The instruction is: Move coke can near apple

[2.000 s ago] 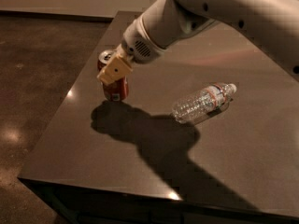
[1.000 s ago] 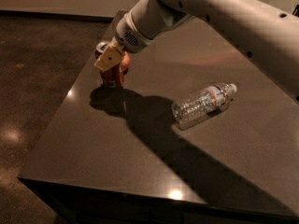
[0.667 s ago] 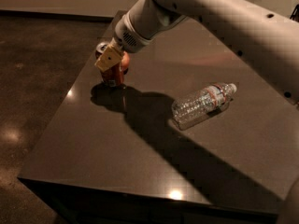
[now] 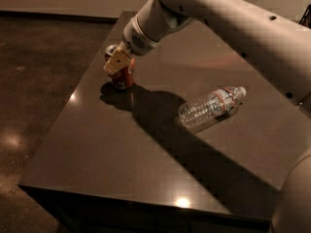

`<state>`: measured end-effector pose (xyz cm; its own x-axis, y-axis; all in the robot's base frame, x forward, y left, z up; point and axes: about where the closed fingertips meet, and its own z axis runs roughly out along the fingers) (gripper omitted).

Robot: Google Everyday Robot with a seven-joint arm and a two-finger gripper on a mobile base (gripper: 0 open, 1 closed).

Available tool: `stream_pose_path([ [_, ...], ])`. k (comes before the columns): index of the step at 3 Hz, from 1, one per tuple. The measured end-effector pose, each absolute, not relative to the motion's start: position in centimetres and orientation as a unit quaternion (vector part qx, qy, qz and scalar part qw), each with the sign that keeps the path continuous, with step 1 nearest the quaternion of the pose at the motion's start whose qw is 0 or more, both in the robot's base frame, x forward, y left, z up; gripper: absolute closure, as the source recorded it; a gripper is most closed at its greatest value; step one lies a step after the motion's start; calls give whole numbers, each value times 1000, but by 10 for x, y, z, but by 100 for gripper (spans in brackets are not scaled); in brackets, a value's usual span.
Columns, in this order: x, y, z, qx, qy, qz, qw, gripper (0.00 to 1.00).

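The white, smooth-shelled robot arm [image 4: 233,23] enters from the upper right and slopes down to the left. Its thick cylindrical wrist section [image 4: 146,28] ends in a grey collar [image 4: 136,41]. The two-finger gripper with tan fingers [image 4: 120,65] sits at the arm's lower-left tip, pointing down and left. One tan finger [image 4: 116,62] lies against the upper side of the red aluminium coke can [image 4: 124,80]; the jaws are opening. A further white body segment [image 4: 294,198] shows at the lower right.

White arm [image 4: 233,25], dark dots [image 4: 271,18] (perhaps screws), tan pincer [image 4: 119,62] at the coke can [image 4: 123,79].
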<state>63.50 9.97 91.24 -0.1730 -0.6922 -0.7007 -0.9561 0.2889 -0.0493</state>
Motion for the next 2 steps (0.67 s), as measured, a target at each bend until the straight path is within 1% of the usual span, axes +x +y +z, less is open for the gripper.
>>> stream_pose_path([
  [1,634,102,912,-560,736,208,317,0],
  [2,634,102,912,-560,736,208,317,0],
])
